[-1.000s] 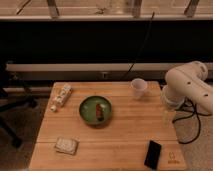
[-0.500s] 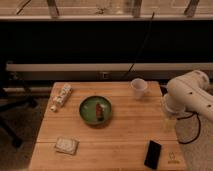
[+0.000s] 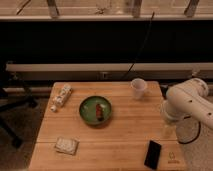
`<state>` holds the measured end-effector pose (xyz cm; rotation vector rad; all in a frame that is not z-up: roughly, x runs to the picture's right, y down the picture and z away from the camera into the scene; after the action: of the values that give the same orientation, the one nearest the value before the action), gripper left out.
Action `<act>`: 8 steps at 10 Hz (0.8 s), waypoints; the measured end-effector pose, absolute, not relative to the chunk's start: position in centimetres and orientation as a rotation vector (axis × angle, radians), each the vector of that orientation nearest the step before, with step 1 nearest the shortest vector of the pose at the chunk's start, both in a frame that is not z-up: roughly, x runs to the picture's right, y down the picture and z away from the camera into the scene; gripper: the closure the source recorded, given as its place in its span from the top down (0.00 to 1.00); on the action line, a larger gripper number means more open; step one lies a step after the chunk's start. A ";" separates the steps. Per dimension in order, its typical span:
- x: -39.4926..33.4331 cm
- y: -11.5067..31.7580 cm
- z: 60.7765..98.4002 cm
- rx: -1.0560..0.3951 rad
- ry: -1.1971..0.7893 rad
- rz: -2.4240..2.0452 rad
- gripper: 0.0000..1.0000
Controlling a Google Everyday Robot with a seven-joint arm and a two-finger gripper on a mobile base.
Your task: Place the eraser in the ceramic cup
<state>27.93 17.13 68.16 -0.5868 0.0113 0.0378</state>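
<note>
One eraser (image 3: 153, 154), one ceramic cup (image 3: 138, 88); pincer (image 3: 169, 131) at right.

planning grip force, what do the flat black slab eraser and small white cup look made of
Flat black rectangular eraser: dark, smooth, matte-looking; plastic or rubber, cannot tell which. Small white tapered cup: opaque, even pale wall, probably glazed ceramic. The gripper hangs open over the wooden table's right edge, touching neither.

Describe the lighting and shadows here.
Camera view: dim warm light, dark backdrop; the table is evenly lit, without glare; the black eraser and white ceramic cup stand out; the gripper, pale under the arm at the table's right edge, looks faint.
</note>
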 end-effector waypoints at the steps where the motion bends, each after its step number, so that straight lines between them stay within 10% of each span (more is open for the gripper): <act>1: 27.8 17.5 68.2 -0.589 0.006 0.034 0.80; 8: 26.5 20.2 68.9 -0.608 -0.039 -0.009 0.80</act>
<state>26.53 20.21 68.92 -0.6078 -0.0388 -0.0089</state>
